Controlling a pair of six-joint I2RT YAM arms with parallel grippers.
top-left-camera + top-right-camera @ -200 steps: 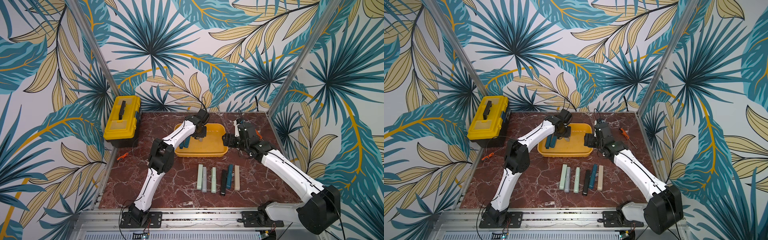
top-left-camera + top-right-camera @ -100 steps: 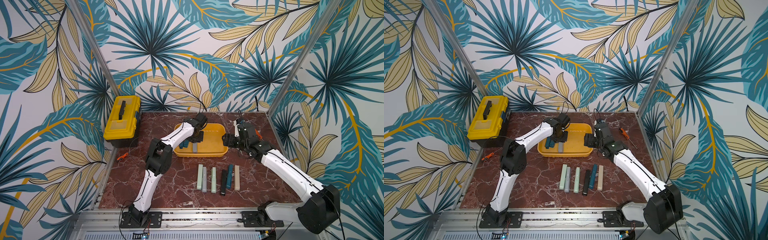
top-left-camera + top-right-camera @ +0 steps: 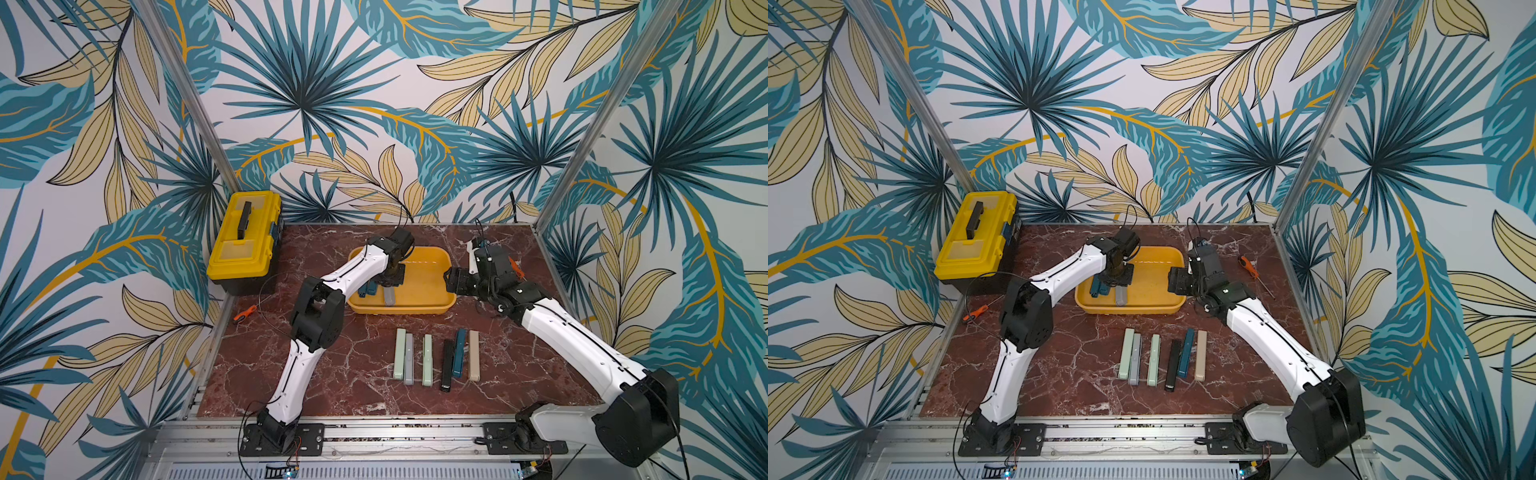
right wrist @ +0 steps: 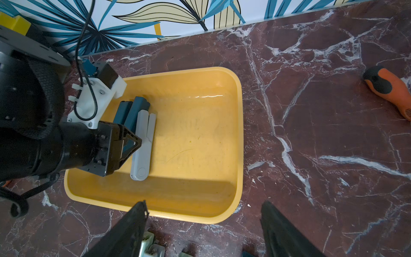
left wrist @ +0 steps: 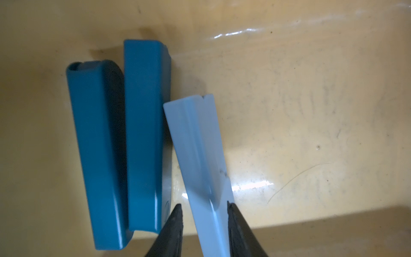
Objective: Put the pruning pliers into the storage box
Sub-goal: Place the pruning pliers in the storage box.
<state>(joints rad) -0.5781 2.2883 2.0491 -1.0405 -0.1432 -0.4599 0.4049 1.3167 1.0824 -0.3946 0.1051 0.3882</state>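
Observation:
The storage box [image 3: 428, 286] [image 3: 1154, 286] is a shallow orange-yellow tray at the back middle of the marble table. Two dark teal pruning pliers [image 3: 368, 288] [image 5: 100, 144] lie side by side on its floor. My left gripper [image 3: 390, 281] [image 5: 203, 205] reaches down into the box, part open over a grey piece [image 5: 195, 144] [image 4: 142, 144]. That piece slants low beside the teal pair. Several more pieces [image 3: 436, 359] [image 3: 1163, 357] lie in a row on the table in front of the box. My right gripper [image 3: 455, 284] [image 4: 203, 202] hangs open and empty at the box's right front corner.
A yellow lidded toolbox [image 3: 245, 241] stands at the back left. An orange-handled screwdriver [image 3: 1250, 266] [image 4: 389, 86] lies right of the box, behind my right arm. A small orange-handled tool [image 3: 245, 313] lies near the table's left edge. Walls close the back and both sides.
My left gripper has come down and toward the front inside the box, bringing the grey piece down beside the teal pair. The right arm has not moved.

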